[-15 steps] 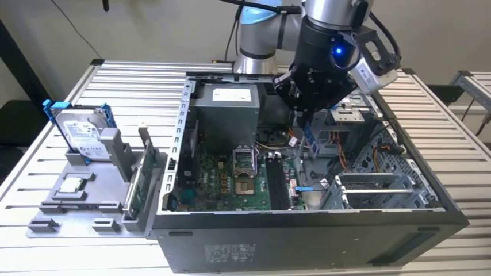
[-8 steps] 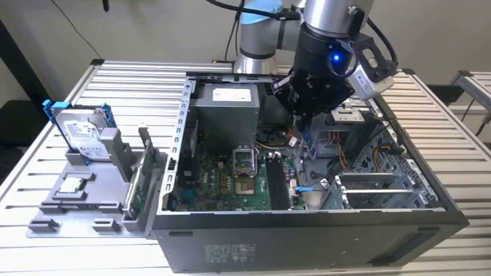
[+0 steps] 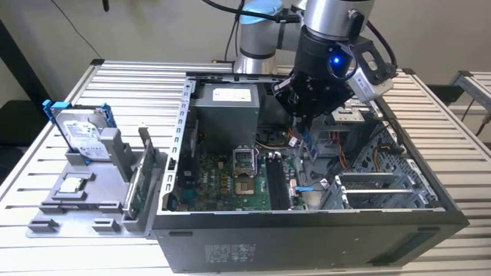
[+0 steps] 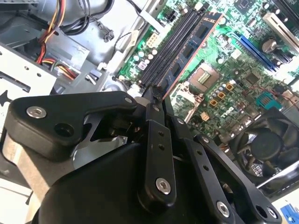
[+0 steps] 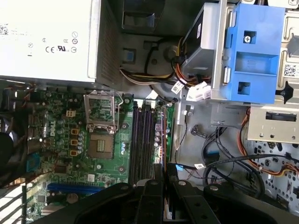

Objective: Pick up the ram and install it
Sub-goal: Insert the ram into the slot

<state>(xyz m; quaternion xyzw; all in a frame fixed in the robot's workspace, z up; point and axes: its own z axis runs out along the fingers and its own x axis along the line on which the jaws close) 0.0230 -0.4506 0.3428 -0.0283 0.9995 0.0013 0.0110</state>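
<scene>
Over the open case (image 3: 307,241), the gripper (image 3: 309,122) hangs with the ram (image 3: 311,145) clamped between its fingers (image 4: 155,135), which are closed on the stick's upper edge. The ram is in the air above the board (image 5: 60,140) and is not seated. In the first wrist view it shows edge-on, just beside the slots (image 5: 142,140), on the side toward the loose cables (image 5: 219,158). It is not plainly over any one slot.

Risks, as judged:
1. Sideways offset. If the ram is lowered from this line, its bottom edge could land on the slot wall or on the board beside it and scrape parts there.
2. Skew. A small twist about the vertical would let one end enter first and the stick would jam.
3. Slip. The grasp is a narrow pinch on a thin edge, so resistance from the slot could push the stick up or rock it between the pads.
4. Key and latches. Whether the notch matches the slot's key, and whether the end latches stand open, cannot be told. Either fault would block seating and load the board.
5. Cables. They lie close to the slots and could foul the fingers.

Orientation: the ram (image 4: 187,56) stands on edge. Its long axis is about level and parallel to the slots, running away from the fingertips along their line in the second wrist view. The contact edge is judged to face the board. The part behind the gripper is hidden.
</scene>
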